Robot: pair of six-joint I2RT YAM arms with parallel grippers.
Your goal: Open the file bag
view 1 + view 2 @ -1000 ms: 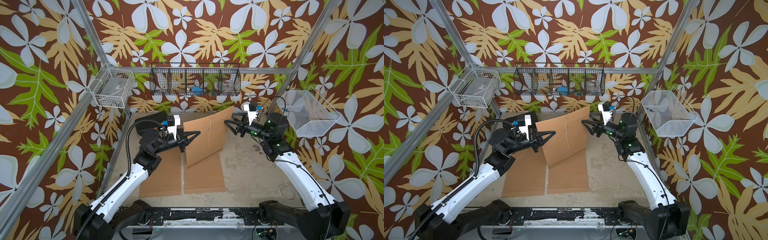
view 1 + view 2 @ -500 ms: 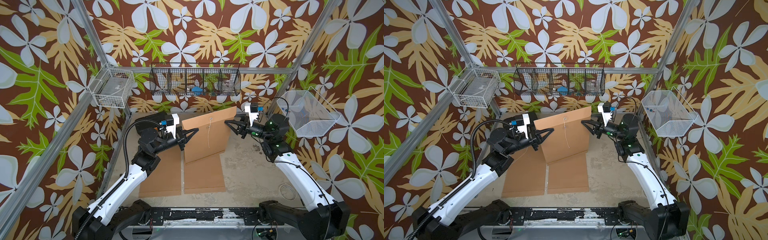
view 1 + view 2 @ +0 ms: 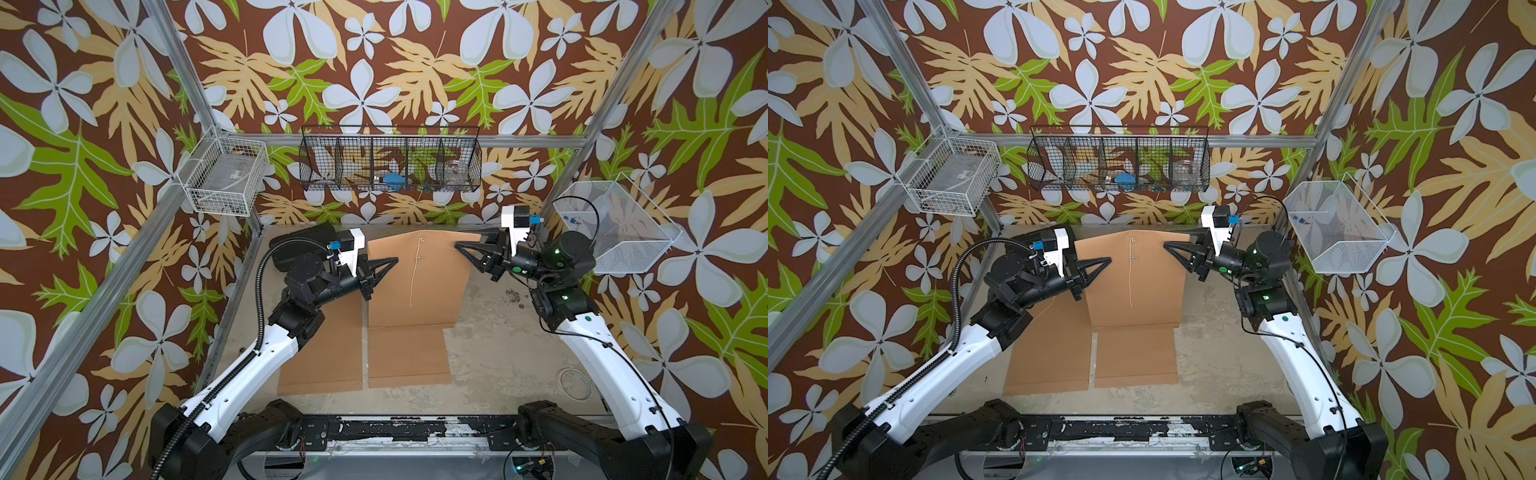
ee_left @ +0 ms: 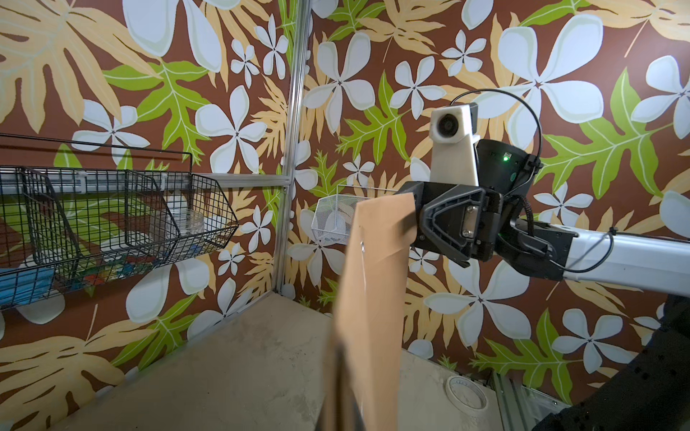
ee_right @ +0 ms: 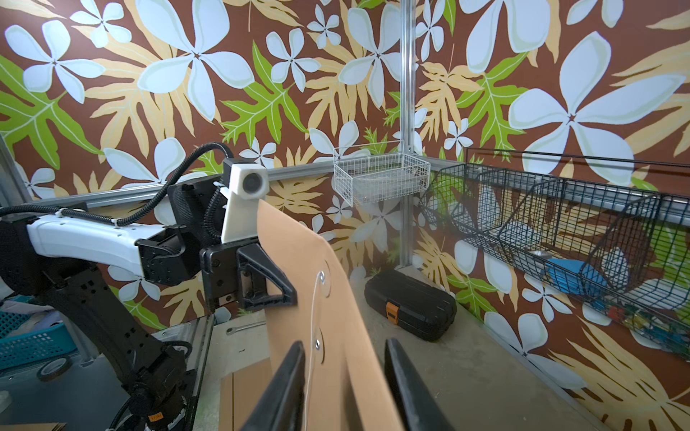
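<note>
Bag (image 3: 432, 291) is being held up: my L gripper (image 3: 392, 262) is pinching its left edge, R gripper (image 3: 458, 246) is straddling its right edge, jaws part-open.

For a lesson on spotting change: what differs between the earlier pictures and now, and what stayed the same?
The left gripper turned the file bag from tilted to nearly level, lowering its free upper corner between the fingers of the right gripper, which narrowed; whether they grip it cannot be told. Unchanged: the left gripper's hold and the brown bags lying flat.
</note>
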